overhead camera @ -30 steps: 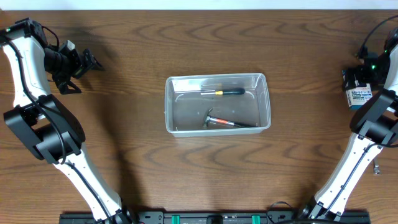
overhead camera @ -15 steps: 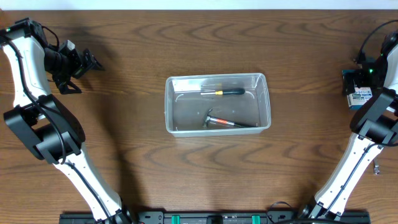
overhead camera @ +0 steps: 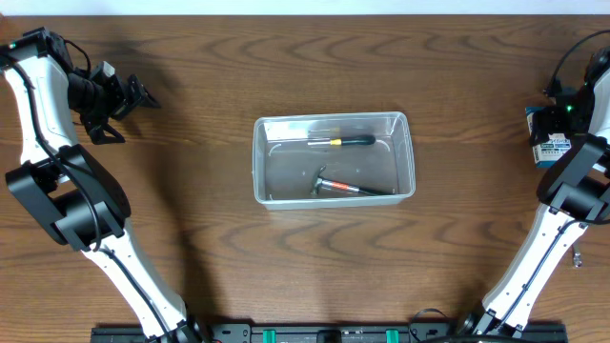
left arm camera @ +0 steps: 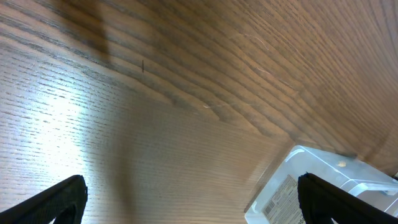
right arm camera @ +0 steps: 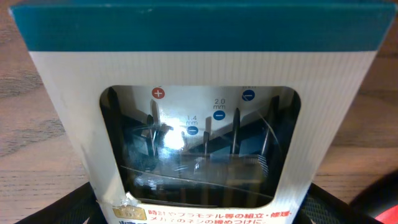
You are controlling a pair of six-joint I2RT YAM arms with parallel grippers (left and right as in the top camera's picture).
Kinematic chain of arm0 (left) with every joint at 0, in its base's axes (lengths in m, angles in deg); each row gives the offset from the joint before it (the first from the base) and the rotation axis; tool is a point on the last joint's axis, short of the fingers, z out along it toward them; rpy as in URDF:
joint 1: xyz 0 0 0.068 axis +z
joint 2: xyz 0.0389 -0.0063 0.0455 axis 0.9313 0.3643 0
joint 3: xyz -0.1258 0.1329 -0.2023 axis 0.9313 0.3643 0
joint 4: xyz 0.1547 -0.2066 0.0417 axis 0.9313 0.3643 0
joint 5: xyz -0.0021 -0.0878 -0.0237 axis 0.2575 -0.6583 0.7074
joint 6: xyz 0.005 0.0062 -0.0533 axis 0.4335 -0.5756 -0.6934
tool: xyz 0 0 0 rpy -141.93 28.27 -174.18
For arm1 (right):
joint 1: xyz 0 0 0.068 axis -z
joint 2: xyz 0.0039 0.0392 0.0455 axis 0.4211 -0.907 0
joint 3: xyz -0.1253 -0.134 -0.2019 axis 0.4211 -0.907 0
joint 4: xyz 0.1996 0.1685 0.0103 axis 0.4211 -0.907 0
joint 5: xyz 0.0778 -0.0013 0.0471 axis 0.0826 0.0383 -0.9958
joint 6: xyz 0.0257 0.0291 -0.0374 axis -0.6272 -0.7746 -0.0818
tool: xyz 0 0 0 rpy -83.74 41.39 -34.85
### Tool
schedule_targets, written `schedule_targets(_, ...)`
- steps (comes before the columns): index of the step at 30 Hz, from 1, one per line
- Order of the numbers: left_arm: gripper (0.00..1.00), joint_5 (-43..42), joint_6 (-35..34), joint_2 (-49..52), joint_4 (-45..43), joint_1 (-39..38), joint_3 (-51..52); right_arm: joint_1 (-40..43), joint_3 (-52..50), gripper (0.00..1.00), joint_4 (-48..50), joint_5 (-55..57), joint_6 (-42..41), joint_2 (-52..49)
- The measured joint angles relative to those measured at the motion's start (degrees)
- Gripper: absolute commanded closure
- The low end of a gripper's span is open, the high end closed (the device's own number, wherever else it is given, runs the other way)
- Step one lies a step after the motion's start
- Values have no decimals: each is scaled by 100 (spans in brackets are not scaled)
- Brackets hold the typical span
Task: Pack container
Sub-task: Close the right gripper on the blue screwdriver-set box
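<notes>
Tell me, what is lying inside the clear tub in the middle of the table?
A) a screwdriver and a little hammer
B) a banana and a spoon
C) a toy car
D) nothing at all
A: from overhead, the container holds a screwdriver with a black handle and a small hammer beside it.

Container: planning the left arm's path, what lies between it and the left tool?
Nothing: overhead shows bare wood table between the left tool and the container.

Brown wood-grain table (overhead camera: 191, 191); white strip (overhead camera: 305, 6) along far edge; small metal bit (overhead camera: 577, 257) nr rt edge.
</notes>
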Motion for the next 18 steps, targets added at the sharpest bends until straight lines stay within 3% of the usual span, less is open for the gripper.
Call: schedule_targets(18,2,0,2,0,0,0,0,-177,-24,25,-105,39,-114,48)
